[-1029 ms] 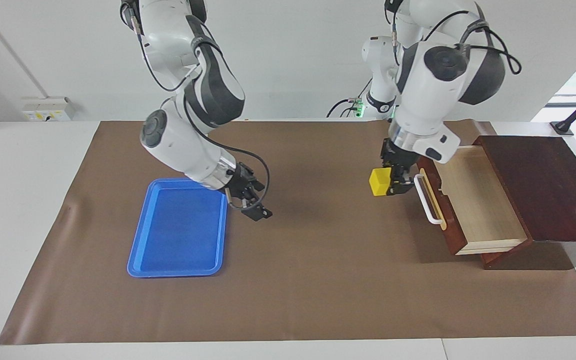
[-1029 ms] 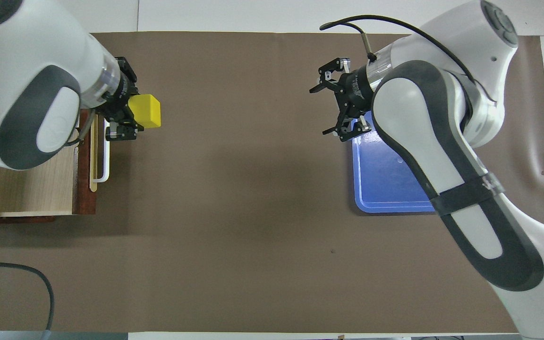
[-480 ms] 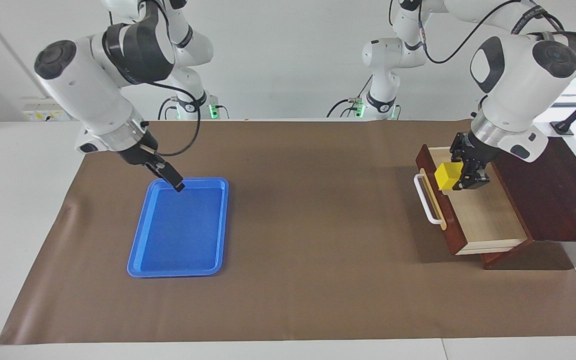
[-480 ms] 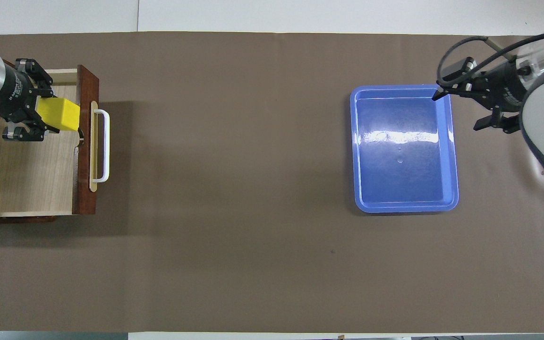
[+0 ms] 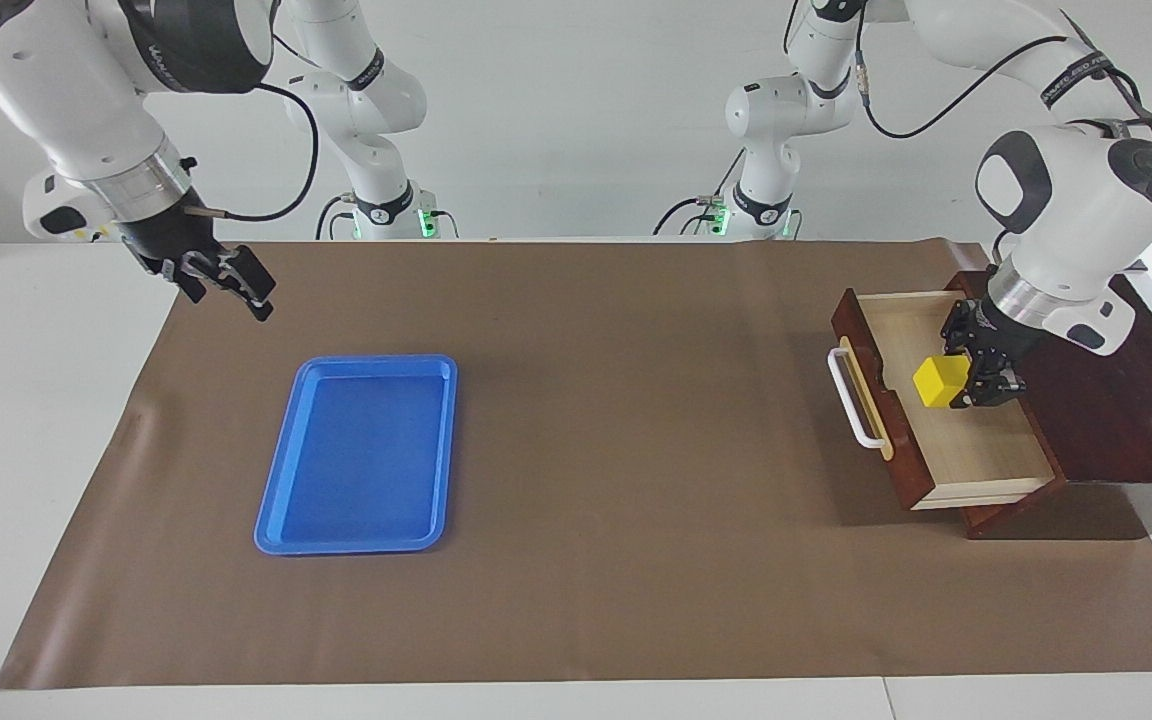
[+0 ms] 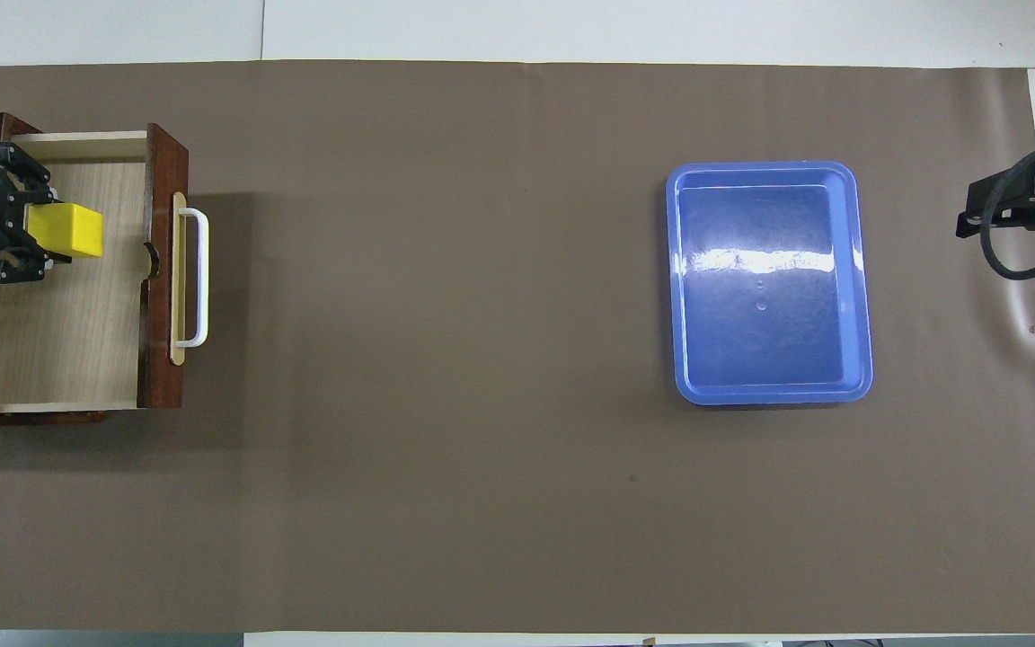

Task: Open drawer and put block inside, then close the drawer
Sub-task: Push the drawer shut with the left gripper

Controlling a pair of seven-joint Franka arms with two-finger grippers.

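The drawer (image 5: 981, 450) stands pulled out of its dark wooden box (image 5: 1126, 400) at the left arm's end of the table. Its white bar handle (image 5: 856, 400) faces the table's middle. My left gripper (image 5: 966, 385) is shut on the yellow block (image 5: 938, 381) and holds it low inside the drawer, over the pale wood floor; I cannot tell whether it touches. The overhead view shows the block (image 6: 75, 231), the left gripper (image 6: 23, 243) and the drawer (image 6: 59, 341) too. My right gripper (image 5: 231, 285) is open and empty, raised over the mat's edge at the right arm's end (image 6: 1003, 211).
A blue tray (image 5: 356, 470) lies empty on the brown mat toward the right arm's end; it also shows in the overhead view (image 6: 765, 359). The brown mat (image 5: 636, 450) covers most of the table.
My left gripper carried the block from beside the drawer's handle to over the drawer and lowered it inside. My right gripper drew back from the tray toward the right arm's end and rose.
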